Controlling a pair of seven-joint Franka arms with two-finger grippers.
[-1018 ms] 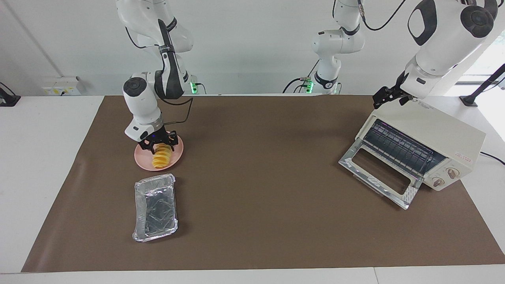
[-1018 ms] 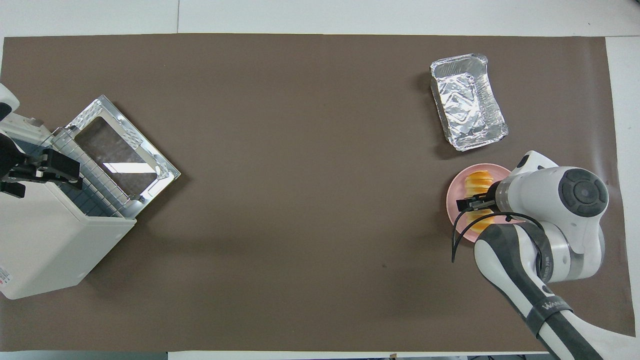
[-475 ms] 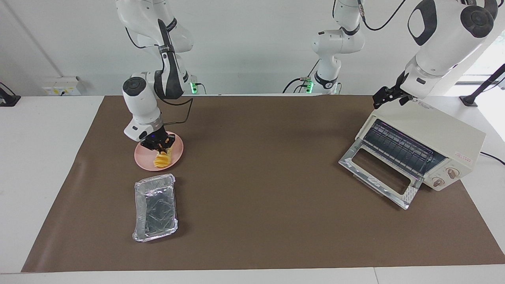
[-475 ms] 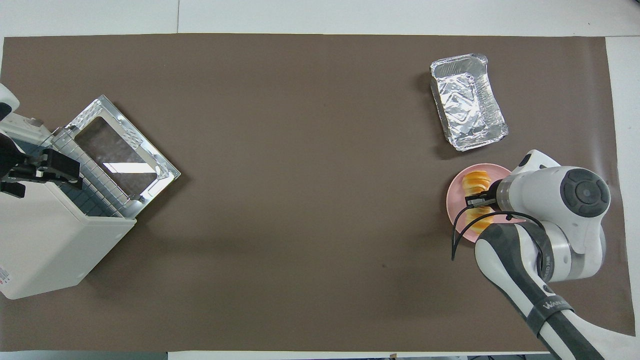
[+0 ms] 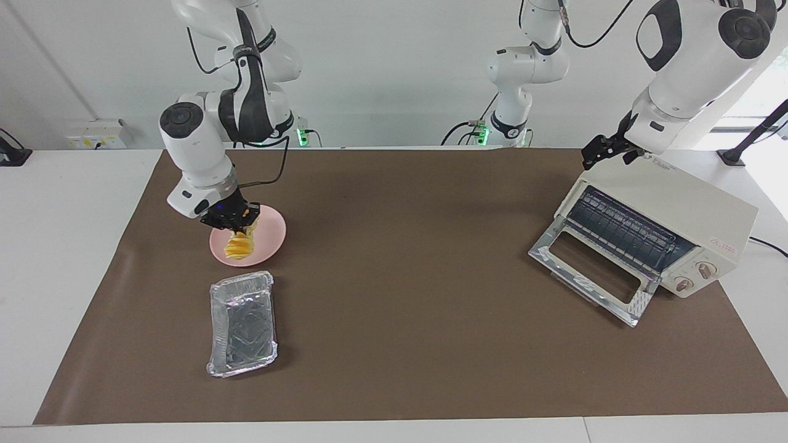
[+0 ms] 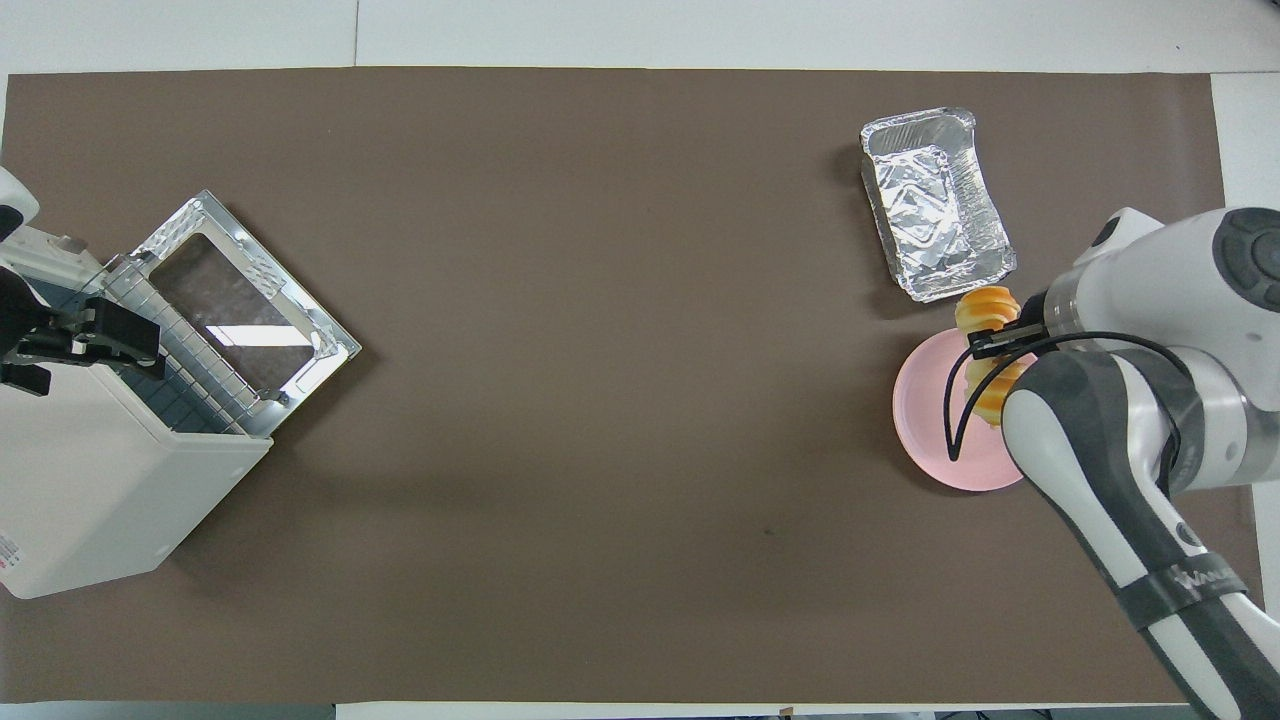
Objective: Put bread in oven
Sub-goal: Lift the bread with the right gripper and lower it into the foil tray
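- The right tool (image 5: 236,216) pinches the bread (image 5: 239,243) around its middle; the loaf hangs just over the pink plate (image 5: 271,237), at the right arm's end of the tabletop (image 5: 394,344).
- A foil tray (image 5: 242,323) lies farther from the robots than the plate.
- The left tool (image 5: 606,149), fingers spread, waits over the oven (image 5: 689,212), whose glass door (image 5: 594,274) lies dropped open.

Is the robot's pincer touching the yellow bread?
Touching. In the facing view the right pincer is shut on the middle of the bread, which hangs from it over the pink plate.
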